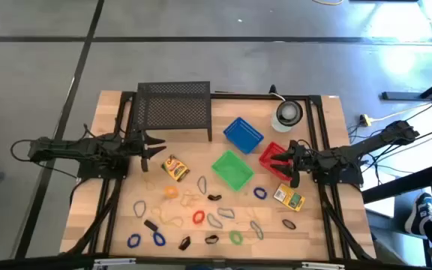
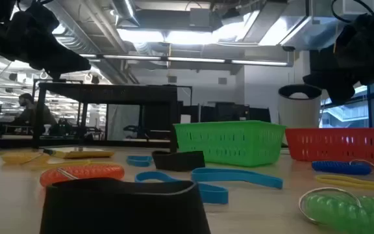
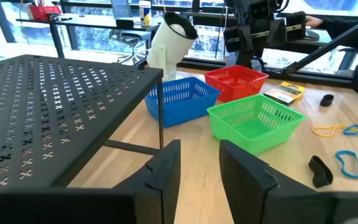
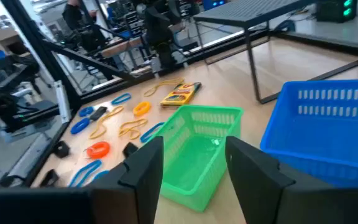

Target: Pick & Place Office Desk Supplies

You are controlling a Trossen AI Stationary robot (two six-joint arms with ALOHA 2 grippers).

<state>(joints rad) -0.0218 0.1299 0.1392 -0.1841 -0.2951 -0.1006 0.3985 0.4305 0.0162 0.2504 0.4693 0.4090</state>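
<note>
The office desk supplies [image 1: 201, 214] lie scattered over the front half of the wooden table [image 1: 111, 120]: thin loops in blue, red, green, tan and grey, a few small black clips, and two yellow-orange packets. One packet [image 1: 175, 167] sits left of centre, just in front of the left gripper; the other packet [image 1: 289, 197] lies near the right edge, close under the right gripper. Both packets carry printing, but none of it can be read. In the low view an orange coiled loop [image 2: 83, 173], flat blue bands [image 2: 236, 177] and a green coiled loop [image 2: 349, 209] rest on the tabletop close to the camera. Behind the scatter stand three small plastic baskets: a green basket [image 1: 232, 170] in the middle, a blue basket [image 1: 243, 134] behind it, and a red basket [image 1: 271, 157] to its right. No item can be seen inside the green one. The left gripper [image 1: 154, 148] hovers just in front of the black mesh rack [image 1: 174, 109], its fingers [image 3: 166, 171] parted and holding nothing. The right gripper [image 1: 285, 160] is over the red basket, its fingers [image 4: 145, 163] spread apart and empty. A round white and grey object [image 1: 289, 112] stands at the back right of the table.
</note>
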